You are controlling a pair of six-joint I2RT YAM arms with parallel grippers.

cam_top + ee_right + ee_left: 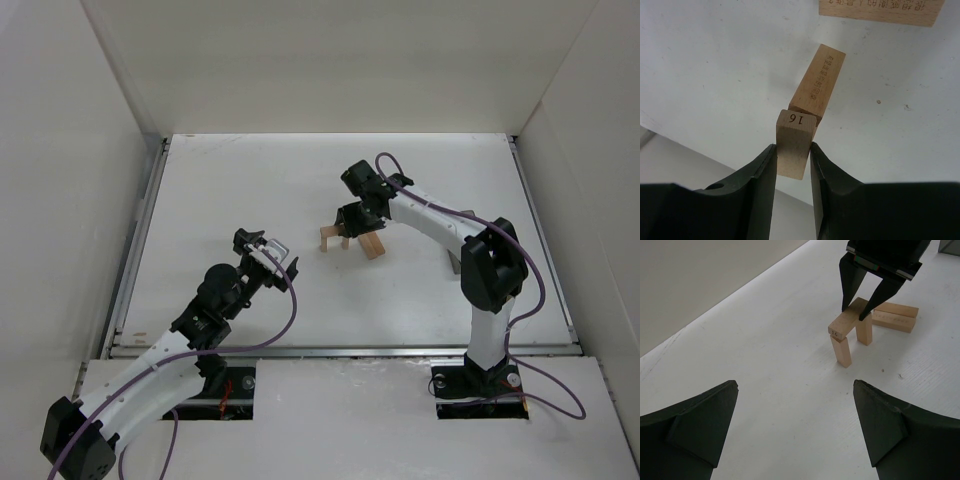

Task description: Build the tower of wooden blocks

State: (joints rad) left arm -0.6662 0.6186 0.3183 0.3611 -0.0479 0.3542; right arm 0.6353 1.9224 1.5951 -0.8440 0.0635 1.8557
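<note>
The wood block tower (pixel 336 236) stands mid-table: two upright tan planks (pixel 842 351) (pixel 864 331) with a plank marked 16 (pixel 844 323) lying across their tops. Two more planks (pixel 895 317) lie flat just to its right. My right gripper (pixel 352 222) comes down from above, and its fingers (pixel 849 282) clamp both sides of the marked plank (pixel 795 142). An upright plank (pixel 818 85) shows below it in the right wrist view. My left gripper (pixel 795 386) is wide open and empty, high over the table to the left of the tower and apart from it.
White walls (pixel 90 150) enclose the table on the left, back and right. A small grey bin (pixel 950 245) sits beyond the flat planks, by the right arm (pixel 455 262). A metal rail (pixel 340 351) runs along the near edge.
</note>
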